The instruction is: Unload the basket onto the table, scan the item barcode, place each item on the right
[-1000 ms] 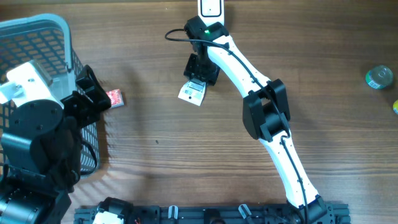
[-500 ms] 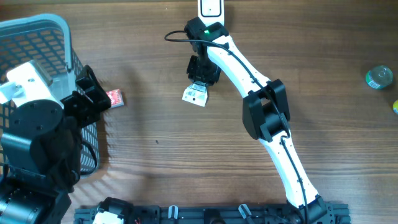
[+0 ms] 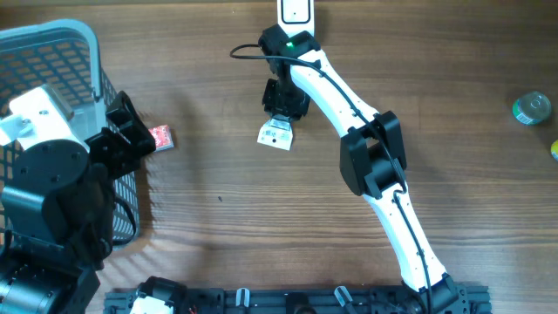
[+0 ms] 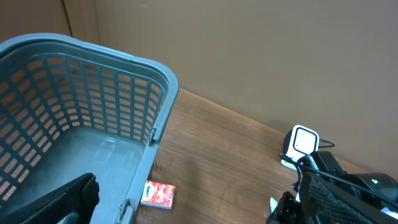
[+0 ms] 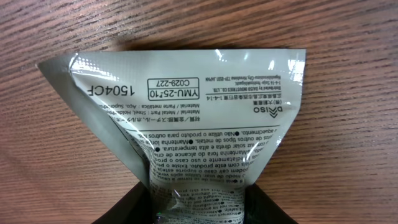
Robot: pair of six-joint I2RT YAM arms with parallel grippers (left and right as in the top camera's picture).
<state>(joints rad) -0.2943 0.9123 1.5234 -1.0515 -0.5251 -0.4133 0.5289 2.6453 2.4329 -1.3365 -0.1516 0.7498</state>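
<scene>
Near the middle of the far edge of the table [image 3: 218, 235], the right gripper [image 3: 281, 112] pinches one end of a light, limp, glossy pouch [image 3: 275, 136], probably slippery, best held at its flat seam; the left gripper [image 3: 138, 129] gapes open.

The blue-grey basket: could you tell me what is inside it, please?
The basket shows only bare floor; its near corner is hidden behind a left gripper finger. The small red packet lies outside it.
</scene>
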